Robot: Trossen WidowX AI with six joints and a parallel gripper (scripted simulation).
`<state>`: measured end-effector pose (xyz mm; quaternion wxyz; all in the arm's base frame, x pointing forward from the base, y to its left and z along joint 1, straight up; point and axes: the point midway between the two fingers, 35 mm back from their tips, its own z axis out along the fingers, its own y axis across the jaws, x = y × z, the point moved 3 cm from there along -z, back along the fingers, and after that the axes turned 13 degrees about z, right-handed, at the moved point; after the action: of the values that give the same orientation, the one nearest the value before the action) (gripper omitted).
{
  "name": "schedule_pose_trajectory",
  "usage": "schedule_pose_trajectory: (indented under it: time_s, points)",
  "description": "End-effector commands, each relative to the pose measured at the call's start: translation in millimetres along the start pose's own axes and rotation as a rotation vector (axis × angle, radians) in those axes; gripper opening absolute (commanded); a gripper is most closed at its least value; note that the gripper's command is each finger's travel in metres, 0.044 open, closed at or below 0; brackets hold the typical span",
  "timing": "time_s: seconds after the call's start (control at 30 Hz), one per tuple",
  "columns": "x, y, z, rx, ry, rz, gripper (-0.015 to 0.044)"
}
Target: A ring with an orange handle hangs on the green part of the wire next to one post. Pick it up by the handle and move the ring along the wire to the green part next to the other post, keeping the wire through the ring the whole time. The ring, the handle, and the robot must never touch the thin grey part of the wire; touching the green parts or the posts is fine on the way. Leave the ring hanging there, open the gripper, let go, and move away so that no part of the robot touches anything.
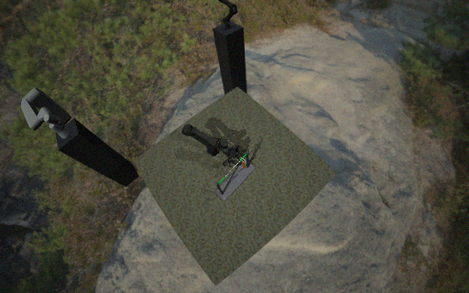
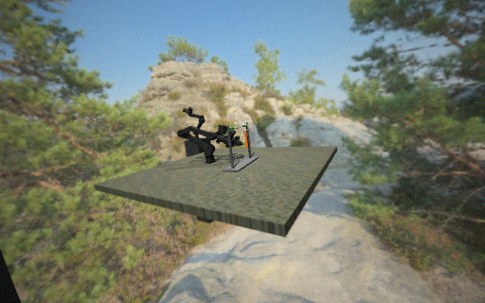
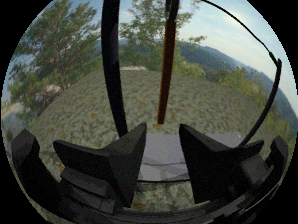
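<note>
Hand [image 1: 237, 160] [image 2: 241, 143] [image 3: 162, 127] parted, holding nothing; the handle [image 1: 244, 164] [image 2: 246, 138] [image 3: 167, 70] hung upright just ahead of it, near a post [image 2: 248, 137] [image 3: 113, 70]. Probably light, stiff and prone to swing, it seemed best gripped mid-length.

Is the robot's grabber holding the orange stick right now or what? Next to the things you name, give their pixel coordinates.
Gripper [image 3: 162, 127]: open, holding nothing; the orange handle [image 1: 244, 164] [image 2: 246, 138] [image 3: 166, 75] hangs free beyond its fingertips.
</note>
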<state>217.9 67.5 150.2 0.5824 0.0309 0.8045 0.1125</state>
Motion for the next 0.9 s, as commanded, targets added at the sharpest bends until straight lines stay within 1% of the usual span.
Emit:
schedule_pose_trajectory:
  time_s: [0.0, 0.27, 0.8, 0.87]
  points:
    - [0.3, -0.8, -5.6, 0.004, -0.002, 0.005, 0.0160]
    - [2.0, -2.4, -17.1, 0.005, -0.002, 0.006, 0.0160]
    - [2.0, -2.4, -17.4, 0.005, -0.002, 0.006, 0.0160]
    - [1.6, -1.3, -21.2, 0.000, -0.001, 0.002, 0.0212]
